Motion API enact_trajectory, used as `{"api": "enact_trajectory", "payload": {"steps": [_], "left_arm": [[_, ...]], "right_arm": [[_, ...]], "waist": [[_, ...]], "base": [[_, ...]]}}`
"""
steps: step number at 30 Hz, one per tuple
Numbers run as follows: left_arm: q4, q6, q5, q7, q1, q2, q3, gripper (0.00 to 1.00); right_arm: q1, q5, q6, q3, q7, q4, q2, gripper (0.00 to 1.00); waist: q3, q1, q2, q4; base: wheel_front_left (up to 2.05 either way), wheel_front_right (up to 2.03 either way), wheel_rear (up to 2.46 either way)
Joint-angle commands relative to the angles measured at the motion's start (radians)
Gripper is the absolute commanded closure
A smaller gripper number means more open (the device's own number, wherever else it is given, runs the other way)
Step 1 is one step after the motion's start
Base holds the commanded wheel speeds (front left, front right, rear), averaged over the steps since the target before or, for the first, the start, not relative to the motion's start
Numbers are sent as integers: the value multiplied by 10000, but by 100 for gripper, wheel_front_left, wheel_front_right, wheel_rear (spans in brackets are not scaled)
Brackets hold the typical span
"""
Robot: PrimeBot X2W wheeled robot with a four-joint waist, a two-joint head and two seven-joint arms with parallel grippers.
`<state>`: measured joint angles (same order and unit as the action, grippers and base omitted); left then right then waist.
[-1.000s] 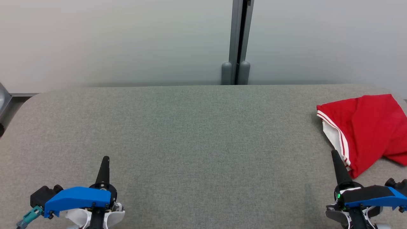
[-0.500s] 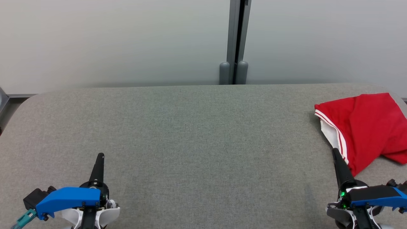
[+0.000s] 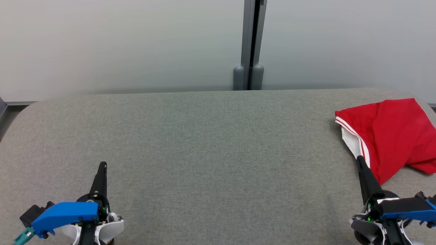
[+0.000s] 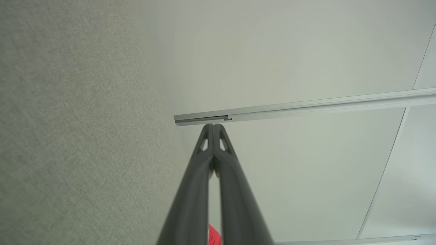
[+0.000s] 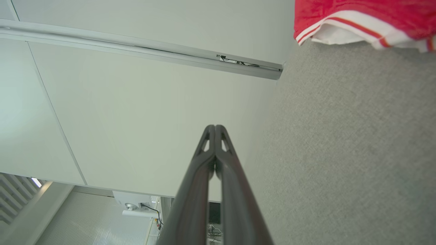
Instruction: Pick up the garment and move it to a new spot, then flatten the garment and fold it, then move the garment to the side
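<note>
A red garment (image 3: 391, 132) with a white, red-striped hem lies crumpled at the far right of the grey table (image 3: 211, 143); its hem edge also shows in the right wrist view (image 5: 361, 17). My right gripper (image 3: 359, 159) sits at the lower right, shut and empty, its tip just short of the garment's near edge. In the right wrist view that gripper (image 5: 215, 126) has its fingertips pressed together. My left gripper (image 3: 102, 164) rests at the lower left, shut with nothing in it, far from the garment. The left wrist view shows that gripper (image 4: 213, 125) with its fingers together.
A pale wall panel with a grey vertical post (image 3: 250, 44) stands behind the table. The table's rounded corners are at the far side, well away from both grippers. A wide stretch of grey felt lies between the two arms.
Both arms have stayed roughly in place. The camera has shifted slightly, so the garment and the post appear a little further left. The garment lies as before.
</note>
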<state>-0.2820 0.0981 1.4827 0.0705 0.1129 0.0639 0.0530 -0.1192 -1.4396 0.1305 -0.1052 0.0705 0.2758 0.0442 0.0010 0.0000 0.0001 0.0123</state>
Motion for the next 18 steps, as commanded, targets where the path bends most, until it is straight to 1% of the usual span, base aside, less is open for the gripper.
{"api": "enact_trajectory", "payload": {"steps": [1, 18], "left_arm": [[122, 98, 207, 90, 33, -13, 134, 100], [346, 310, 1065, 386, -32, -130, 563, 100]], "right_arm": [[99, -281, 4, -44, 87, -108, 89, 100], [162, -1434, 4, -92, 385, -289, 95, 100]], "waist": [[1, 0, -1, -11], [16, 0, -1, -94]], "base": [[0, 0, 0], [0, 0, 0]]}}
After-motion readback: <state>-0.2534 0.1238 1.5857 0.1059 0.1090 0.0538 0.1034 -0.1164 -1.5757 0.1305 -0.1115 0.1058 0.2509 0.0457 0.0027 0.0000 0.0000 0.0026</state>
